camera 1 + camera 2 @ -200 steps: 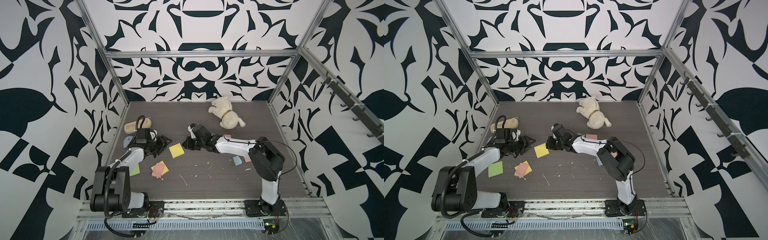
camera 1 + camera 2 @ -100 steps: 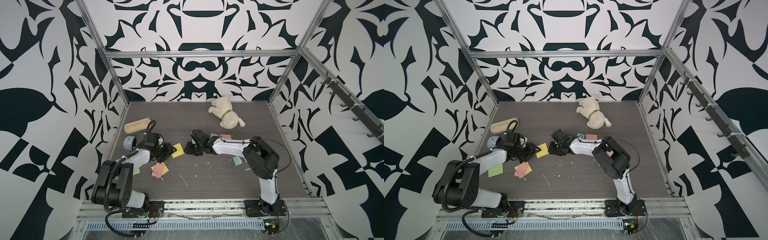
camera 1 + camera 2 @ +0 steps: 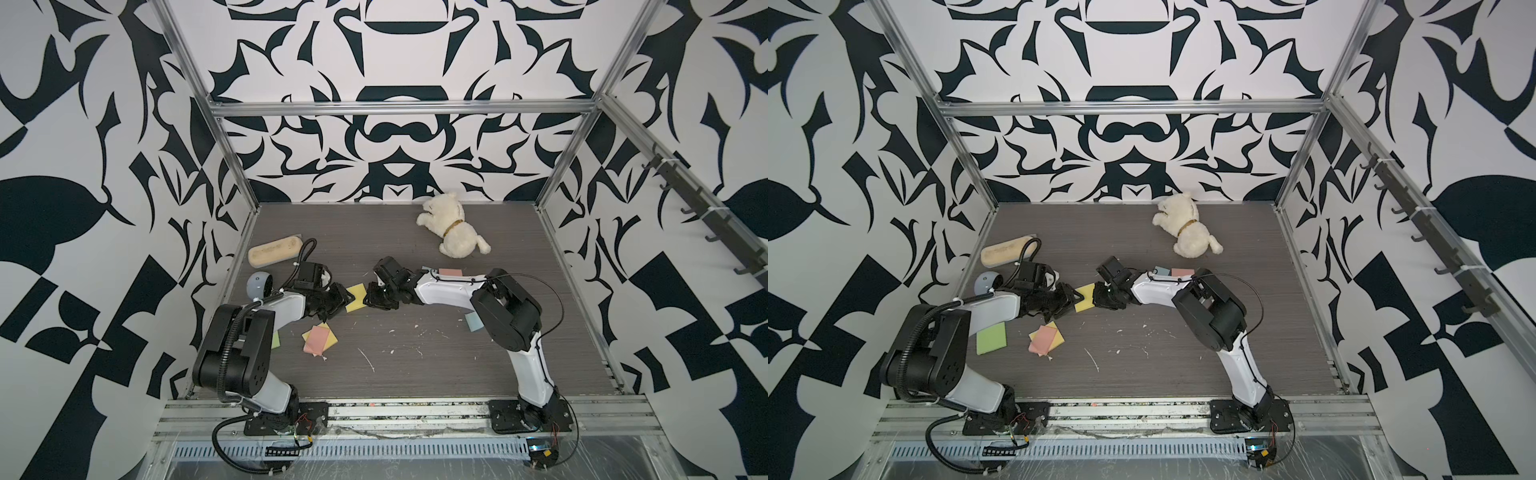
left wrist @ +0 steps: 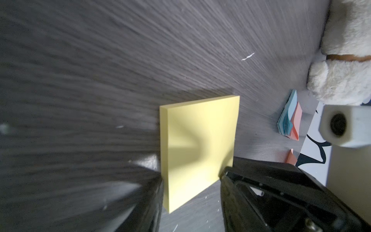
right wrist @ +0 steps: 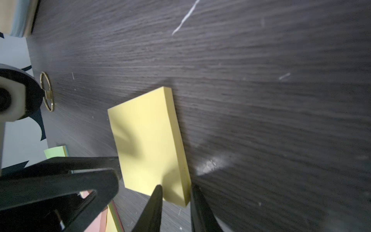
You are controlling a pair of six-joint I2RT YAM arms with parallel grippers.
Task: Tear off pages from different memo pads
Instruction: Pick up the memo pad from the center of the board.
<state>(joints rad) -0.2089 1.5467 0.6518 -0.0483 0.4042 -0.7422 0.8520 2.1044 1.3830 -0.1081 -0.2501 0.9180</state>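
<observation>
A yellow memo pad lies flat at centre-left, between my two grippers. My left gripper is part open, its fingers straddling a corner of that pad. My right gripper is part open, straddling the pad's opposite corner: one finger over the top face, one by the side edge. A green memo pad sits by the left arm. Loose pink and yellow pages lie in front. Blue and pink pads lie behind the right arm, a blue page under it.
A plush dog lies at the back. A tan oblong block and a grey-blue ball sit by the left wall. A brass key ring lies by the ball. White paper scraps dot the front.
The left arm swung right and its fingers closed in on the yellow pad. The right gripper opened from shut, dropped to the pad's other corner and narrowed again.
</observation>
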